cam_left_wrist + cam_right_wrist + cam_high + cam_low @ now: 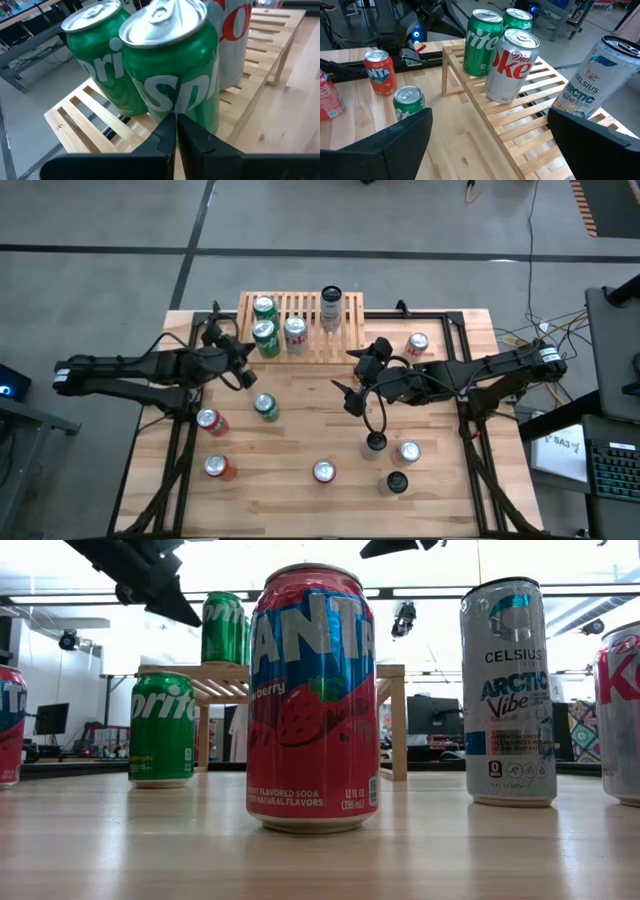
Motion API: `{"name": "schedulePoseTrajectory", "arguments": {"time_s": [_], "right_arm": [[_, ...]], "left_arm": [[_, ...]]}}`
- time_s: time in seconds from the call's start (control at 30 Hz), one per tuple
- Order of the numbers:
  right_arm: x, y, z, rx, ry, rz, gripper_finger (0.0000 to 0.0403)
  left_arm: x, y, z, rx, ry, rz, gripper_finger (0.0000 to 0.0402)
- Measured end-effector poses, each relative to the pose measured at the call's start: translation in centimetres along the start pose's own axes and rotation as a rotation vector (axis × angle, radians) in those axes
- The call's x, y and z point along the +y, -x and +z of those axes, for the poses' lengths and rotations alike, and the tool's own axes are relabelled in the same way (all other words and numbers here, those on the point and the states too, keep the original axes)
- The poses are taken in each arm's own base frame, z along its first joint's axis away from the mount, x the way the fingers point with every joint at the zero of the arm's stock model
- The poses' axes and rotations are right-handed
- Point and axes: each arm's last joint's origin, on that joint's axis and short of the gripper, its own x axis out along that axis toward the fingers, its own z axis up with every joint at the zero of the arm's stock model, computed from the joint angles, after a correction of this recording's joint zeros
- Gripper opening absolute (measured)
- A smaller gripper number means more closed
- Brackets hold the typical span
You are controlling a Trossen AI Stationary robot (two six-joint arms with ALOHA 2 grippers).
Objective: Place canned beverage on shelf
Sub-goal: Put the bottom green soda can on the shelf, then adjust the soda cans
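Shelf (392, 670) mostly hidden behind Fanta can (312, 700) in low view.

The red can (312, 700) reads "Fanta", the silver can (510, 690) "Celsius Arctic Vibe", the green can (161, 728) "Sprite".

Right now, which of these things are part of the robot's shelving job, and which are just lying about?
Part of the job:
- shelf
- four cans on the shelf
- loose cans on the table, waiting
- left gripper, shut
- right gripper, open

Lying about:
- cables on the floor
- keyboard
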Motion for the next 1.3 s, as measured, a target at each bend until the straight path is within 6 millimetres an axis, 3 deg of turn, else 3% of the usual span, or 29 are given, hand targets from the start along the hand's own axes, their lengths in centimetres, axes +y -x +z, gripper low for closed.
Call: {"name": "schedulePoseTrajectory", "arguments": {"time_s": [0.43,0.9,1.3], "right_arm": [[0.0,0.0,-0.1,0.01,0.008,-0.002,0.0384],[0.0,0.0,-0.2,0.011,0.007,-0.002,0.0384],[0.0,0.0,-0.1,0.008,0.006,-0.002,0.0384]], "left_arm": [[1.7,2.1,0.5,-0.104,0.086,-0.037,0.0],[2.2,3.0,3.8,-0.368,-0.073,-0.013,0.0],[2.7,3.9,4.7,-0.42,-0.002,-0.09,0.0]]}}
